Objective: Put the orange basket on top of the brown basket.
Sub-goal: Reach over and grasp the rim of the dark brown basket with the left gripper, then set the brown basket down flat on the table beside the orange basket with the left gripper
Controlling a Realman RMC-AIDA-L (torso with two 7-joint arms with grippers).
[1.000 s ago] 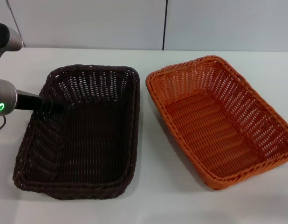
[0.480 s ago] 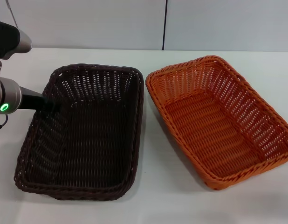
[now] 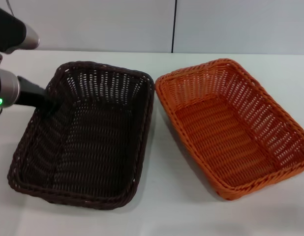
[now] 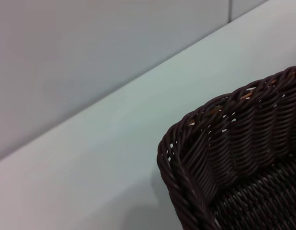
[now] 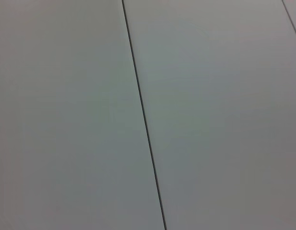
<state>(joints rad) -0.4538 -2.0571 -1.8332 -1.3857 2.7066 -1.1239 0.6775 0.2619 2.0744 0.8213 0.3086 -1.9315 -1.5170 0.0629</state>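
While our left gripper (image 3: 49,104) reaches in from the left edge of the tabletop (image 3: 157,206), it meets the left rim of the brown basket (image 3: 88,142); its dark tip merges with the dark weave there, so we cannot tell whether the fingers are spread or pinched on the rim. That basket looks tilted, its left side seeming to ride higher than the side nearest the orange basket (image 3: 230,125). We see the orange basket lying flat on the right half of the tabletop, its long side just beside the brown one, the two rims close at the far corners but apart. Neither basket holds anything, and no part of the orange basket overlaps the brown one.

Behind the tabletop's far edge stands a pale wall (image 3: 117,24) with a dark vertical seam (image 3: 174,24).

Our left wrist view shows what the head view does not: one rounded corner of the brown basket (image 4: 234,163) up close, its braided rim over the white tabletop (image 4: 105,158). Our right wrist view shows only the pale wall (image 5: 224,115) and the seam (image 5: 143,115); our right gripper appears in none of the views.
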